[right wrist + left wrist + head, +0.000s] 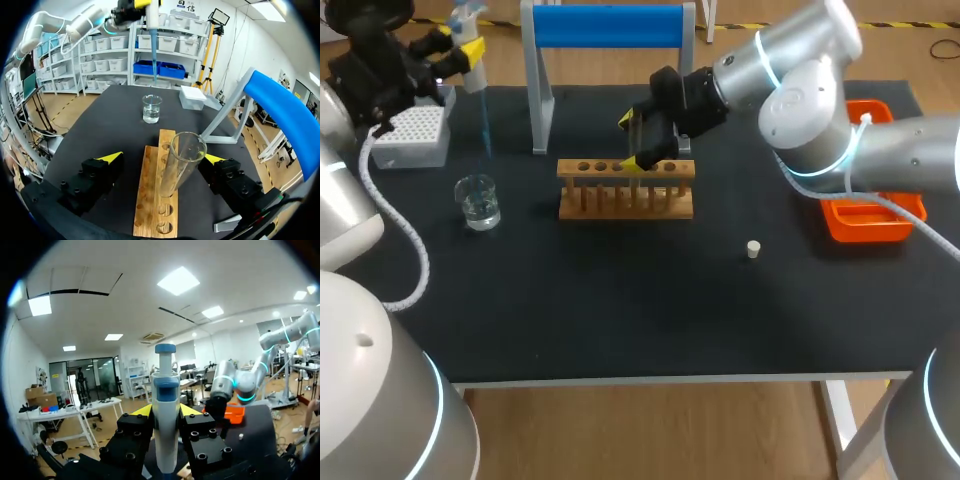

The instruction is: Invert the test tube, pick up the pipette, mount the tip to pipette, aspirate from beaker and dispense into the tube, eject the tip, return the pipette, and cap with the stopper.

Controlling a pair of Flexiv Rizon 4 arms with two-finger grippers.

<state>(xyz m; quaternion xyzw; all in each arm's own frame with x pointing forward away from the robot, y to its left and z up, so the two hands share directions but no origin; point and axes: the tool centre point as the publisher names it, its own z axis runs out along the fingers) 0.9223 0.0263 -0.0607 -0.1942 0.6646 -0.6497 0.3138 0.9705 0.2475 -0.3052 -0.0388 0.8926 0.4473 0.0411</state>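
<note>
Above the black desk, our left fingers clamp the white-and-blue pipette, while our right fingers gape around the clear glass test tube.

- tabletop: plain black
- rack: pale wood
- tray at the tabletop's right edge: bright orange
- stopper: cream
- pipette: white, blue bands
- beaker, test tube: clear
- tip box: white, dotted grid
- stand: grey frame, blue bar
- right pincer: black, yellow tips
</note>
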